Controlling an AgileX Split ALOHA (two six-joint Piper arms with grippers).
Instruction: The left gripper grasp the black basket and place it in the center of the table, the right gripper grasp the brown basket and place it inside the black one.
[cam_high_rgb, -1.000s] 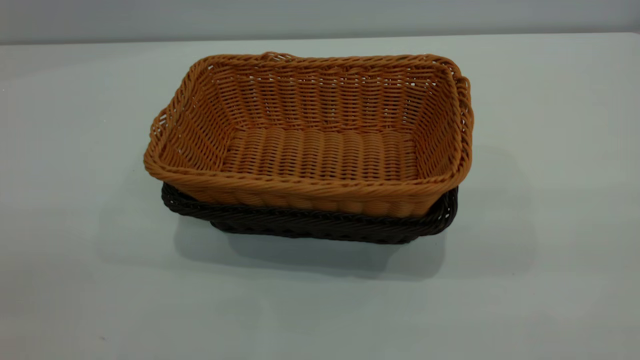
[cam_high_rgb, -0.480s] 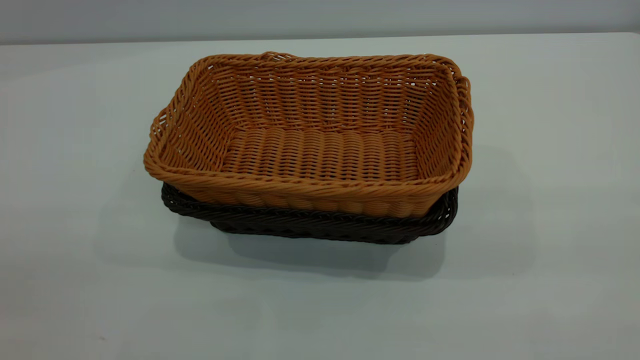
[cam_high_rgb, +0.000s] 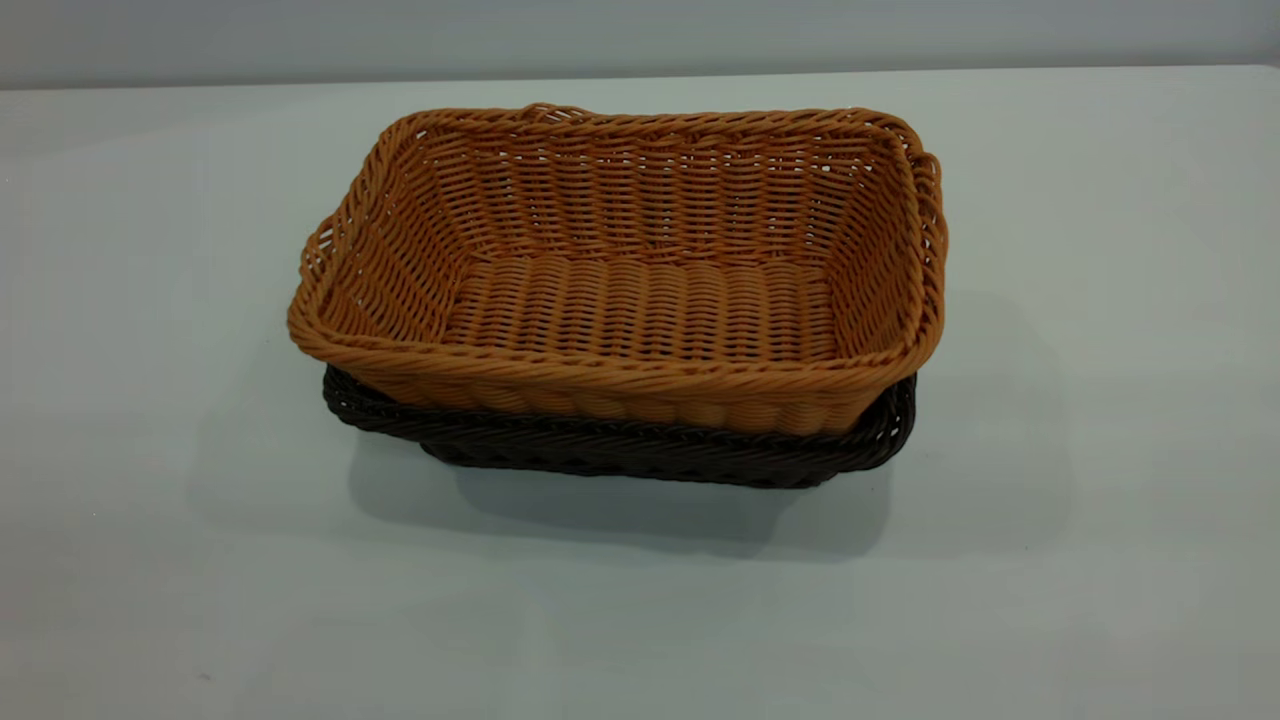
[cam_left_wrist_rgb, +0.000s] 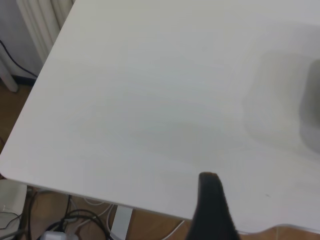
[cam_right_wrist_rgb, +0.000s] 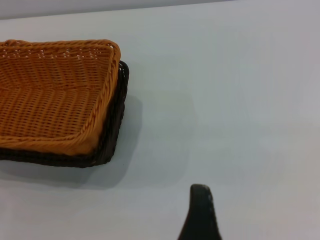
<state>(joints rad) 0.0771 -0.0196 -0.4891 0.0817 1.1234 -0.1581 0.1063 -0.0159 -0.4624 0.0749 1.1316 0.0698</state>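
The brown basket (cam_high_rgb: 640, 300) sits nested inside the black basket (cam_high_rgb: 620, 445) at the middle of the table (cam_high_rgb: 1100, 300). Only the black basket's braided rim and lower front wall show beneath it. Neither gripper is in the exterior view. In the right wrist view the right gripper (cam_right_wrist_rgb: 201, 215) is a dark tip over bare table, well apart from one corner of the brown basket (cam_right_wrist_rgb: 50, 100) and the black basket (cam_right_wrist_rgb: 112, 135). In the left wrist view the left gripper (cam_left_wrist_rgb: 212, 210) hangs over the table (cam_left_wrist_rgb: 150, 100) near its edge, with no basket in sight.
The left wrist view shows the table's edge, with floor and cables (cam_left_wrist_rgb: 75, 220) below it and a pale radiator or curtain (cam_left_wrist_rgb: 40, 20) beyond. A plain wall (cam_high_rgb: 640, 35) runs behind the table's far edge.
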